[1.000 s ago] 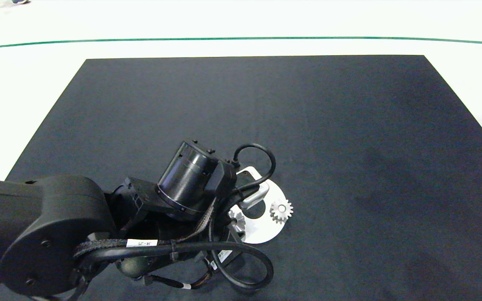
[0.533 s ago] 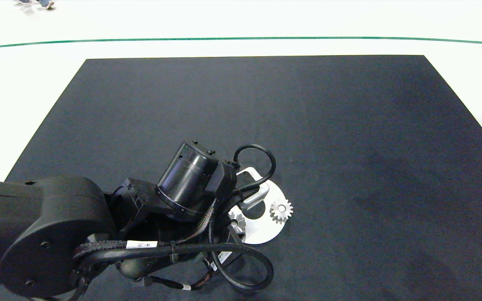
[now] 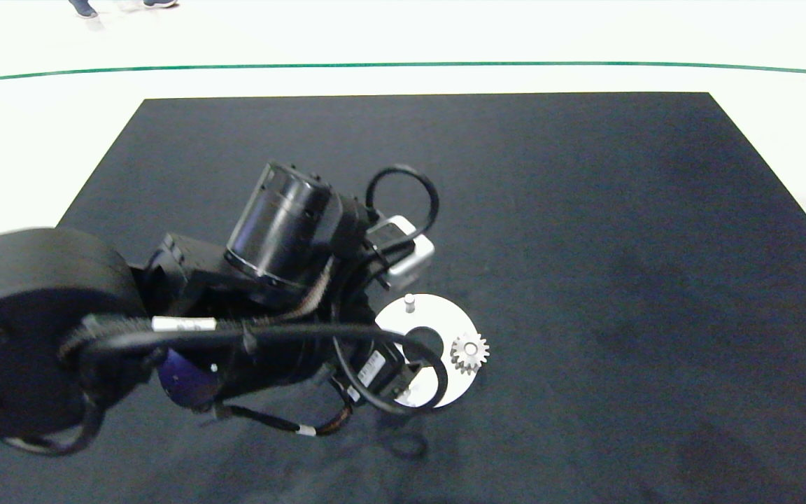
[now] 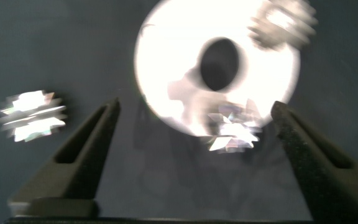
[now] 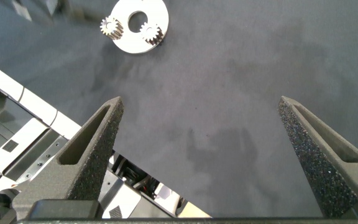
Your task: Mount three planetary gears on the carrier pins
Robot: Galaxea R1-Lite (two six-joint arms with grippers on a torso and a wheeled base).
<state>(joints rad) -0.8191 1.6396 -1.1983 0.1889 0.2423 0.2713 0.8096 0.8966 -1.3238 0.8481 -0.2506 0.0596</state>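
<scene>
Head view, left arm: has lifted up and back off the disc (image 3: 438,318) since a second ago; its wrist now sits over the far-left side of it.
Head view, disc: on the dark tabletop (image 3: 585,210); one gear (image 3: 470,352) seated on the right pin, one bare pin (image 3: 409,302) at the far edge; the near side is hidden by cable.
Left wrist, left gripper (image 4: 197,134): fingers spread wide, holding nothing, above the disc (image 4: 166,68).
Left wrist, gears: two on the disc, one at the edge (image 4: 284,22), one nearer (image 4: 234,127); a third gear (image 4: 33,115) lies loose on the tabletop beside the disc.
Right wrist, right gripper (image 5: 197,134): open, empty, parked well away from the disc (image 5: 126,34).
Reading: second gear appears just released; one gear and one pin remain.
</scene>
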